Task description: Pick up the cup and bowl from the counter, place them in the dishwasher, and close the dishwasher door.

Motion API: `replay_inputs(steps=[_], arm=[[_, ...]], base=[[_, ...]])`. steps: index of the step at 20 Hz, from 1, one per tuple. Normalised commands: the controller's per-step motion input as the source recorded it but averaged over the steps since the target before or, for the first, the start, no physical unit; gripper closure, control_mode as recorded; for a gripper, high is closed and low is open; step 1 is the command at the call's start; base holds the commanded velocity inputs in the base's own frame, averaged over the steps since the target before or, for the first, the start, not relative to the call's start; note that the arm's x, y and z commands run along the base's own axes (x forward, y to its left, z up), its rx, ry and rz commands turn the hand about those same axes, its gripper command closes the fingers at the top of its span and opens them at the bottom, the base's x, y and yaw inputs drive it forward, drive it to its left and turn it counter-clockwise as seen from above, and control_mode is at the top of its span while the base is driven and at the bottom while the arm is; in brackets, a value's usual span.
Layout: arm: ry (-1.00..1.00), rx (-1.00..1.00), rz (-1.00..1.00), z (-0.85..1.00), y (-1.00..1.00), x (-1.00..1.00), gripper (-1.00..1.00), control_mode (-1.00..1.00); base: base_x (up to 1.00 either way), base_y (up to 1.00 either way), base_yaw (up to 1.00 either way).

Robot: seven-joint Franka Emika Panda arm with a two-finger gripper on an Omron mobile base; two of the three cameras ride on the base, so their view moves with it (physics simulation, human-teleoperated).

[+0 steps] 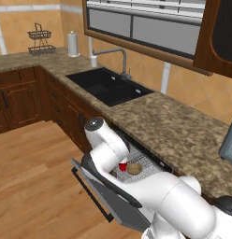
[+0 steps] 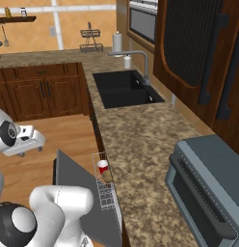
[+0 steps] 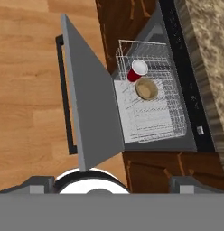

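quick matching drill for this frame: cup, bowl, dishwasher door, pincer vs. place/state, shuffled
Things:
1. cup
2. bowl
3. dishwasher door
4. pincer

Place or state:
A. partly raised, not shut, black bar handle on its outer face
B. open, holding nothing, over the wooden floor
C. red, in the wire rack, on the side farther from the robot
D. tan, in the wire rack, right beside the red item

Pairs: 1-C, 2-D, 3-A, 4-B
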Motion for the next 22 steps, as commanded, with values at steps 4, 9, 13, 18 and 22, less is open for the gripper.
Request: replay_inputs(steps=[4, 9, 13, 18, 22], arm=[[0.00, -0.04, 0.05, -0.25, 0.01, -0.03, -1.00, -1.00], [0.01, 0.00, 0.01, -0.24, 0.01, 0.00, -1.00, -1.00], [0.02, -0.05, 0.00, -0.34, 0.21, 0.00, -1.00, -1.00], [0.00, -0.07, 0.00, -0.46, 0.18, 0.00, -1.00, -1.00], [0.00, -0.08, 0.00, -0.55, 0.21, 0.00, -1.00, -1.00]], base=[[0.00, 0.00, 0.00], [0.00, 0.00, 0.00], [0.00, 0.00, 0.00], [0.00, 0.00, 0.00], [0.00, 0.00, 0.00]])
